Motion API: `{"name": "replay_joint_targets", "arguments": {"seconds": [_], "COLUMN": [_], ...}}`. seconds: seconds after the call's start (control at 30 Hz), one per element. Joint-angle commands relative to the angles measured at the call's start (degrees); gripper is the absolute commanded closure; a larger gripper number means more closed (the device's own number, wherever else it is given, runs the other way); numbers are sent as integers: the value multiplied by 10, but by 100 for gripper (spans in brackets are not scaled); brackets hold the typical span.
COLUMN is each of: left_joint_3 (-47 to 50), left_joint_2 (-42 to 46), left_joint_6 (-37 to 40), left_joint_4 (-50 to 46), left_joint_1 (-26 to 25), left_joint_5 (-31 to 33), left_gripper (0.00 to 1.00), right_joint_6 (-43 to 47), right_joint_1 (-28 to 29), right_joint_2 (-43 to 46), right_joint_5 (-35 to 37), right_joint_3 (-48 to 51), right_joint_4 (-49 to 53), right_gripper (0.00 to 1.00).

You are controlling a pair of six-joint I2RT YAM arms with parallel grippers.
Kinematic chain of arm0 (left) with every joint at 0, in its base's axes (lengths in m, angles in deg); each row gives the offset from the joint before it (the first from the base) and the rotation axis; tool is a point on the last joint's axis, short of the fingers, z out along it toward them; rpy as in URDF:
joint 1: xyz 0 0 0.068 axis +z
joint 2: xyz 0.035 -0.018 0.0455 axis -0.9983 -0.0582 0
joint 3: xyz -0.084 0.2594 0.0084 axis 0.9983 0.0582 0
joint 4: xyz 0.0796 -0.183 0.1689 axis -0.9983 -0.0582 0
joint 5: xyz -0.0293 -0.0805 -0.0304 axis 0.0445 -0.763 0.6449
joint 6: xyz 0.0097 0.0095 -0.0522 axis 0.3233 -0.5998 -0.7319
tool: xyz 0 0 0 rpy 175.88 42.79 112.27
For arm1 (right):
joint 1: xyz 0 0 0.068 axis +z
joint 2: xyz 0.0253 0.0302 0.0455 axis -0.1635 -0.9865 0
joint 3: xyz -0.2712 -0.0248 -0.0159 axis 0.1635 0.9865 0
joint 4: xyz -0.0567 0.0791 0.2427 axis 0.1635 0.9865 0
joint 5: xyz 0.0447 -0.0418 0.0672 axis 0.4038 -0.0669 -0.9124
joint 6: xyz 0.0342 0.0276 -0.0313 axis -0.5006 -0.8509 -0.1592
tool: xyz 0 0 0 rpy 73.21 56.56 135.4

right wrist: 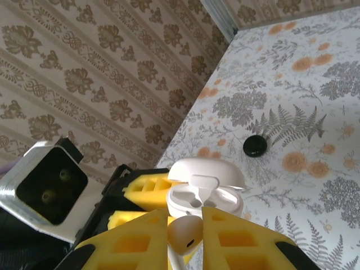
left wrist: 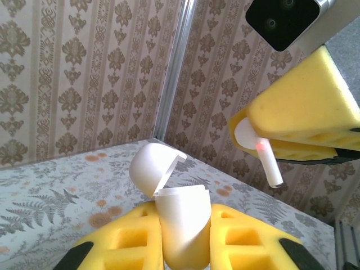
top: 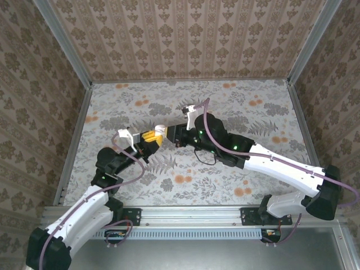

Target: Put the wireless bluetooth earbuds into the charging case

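My left gripper (left wrist: pixel 185 212) is shut on the white charging case (left wrist: pixel 183 225) and holds it upright above the table, with its lid (left wrist: pixel 152 166) flipped open. My right gripper (right wrist: pixel 185 222) is shut on a white stemmed earbud (right wrist: pixel 185 236). That earbud hangs just in front of the case (right wrist: pixel 205 194) and apart from it. In the left wrist view the earbud (left wrist: pixel 265 163) pokes down from the right gripper's yellow pads (left wrist: pixel 304 124), up and to the right of the case. In the top view both grippers meet mid-table, left (top: pixel 152 136) and right (top: pixel 174 136), with the case (top: pixel 160 130) between them.
A small black round disc (right wrist: pixel 255 145) lies on the floral tabletop beyond the case. Patterned walls with metal corner posts (left wrist: pixel 174 67) enclose the table on three sides. The right arm's cable (top: pixel 209 126) loops above its wrist.
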Motion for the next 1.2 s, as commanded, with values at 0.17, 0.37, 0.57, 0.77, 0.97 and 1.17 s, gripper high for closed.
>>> {"name": "replay_joint_targets", "arguments": {"seconds": [0.17,0.37,0.57,0.77,0.97,1.17], "left_joint_3": [2,1,0,2,4,5], "left_joint_2": [-10,-12,-13,-13,-11,-10], "left_joint_6": [31,33,32,29,25,27], "left_joint_4": [49,59,63,71,74,74], "left_joint_1": [-16,-18,-20,-21,-21,-21], "left_joint_5": [32,34,37,41,42,52], "left_gripper": [100,100,100,100,100,100], "right_joint_6": [0,12,13,19,16,11], "right_joint_1": [11,15,17,23,24,33], "right_joint_2": [-30,-37,-61,-72,-74,-72], "right_joint_5": [79,105,111,120,124,131], "right_joint_3": [-42,-45,-47,-47,-41,-33], "right_joint_4": [-28,-38,-54,-60,-61,-56], "right_gripper": [82,83,83,83,83,83]}}
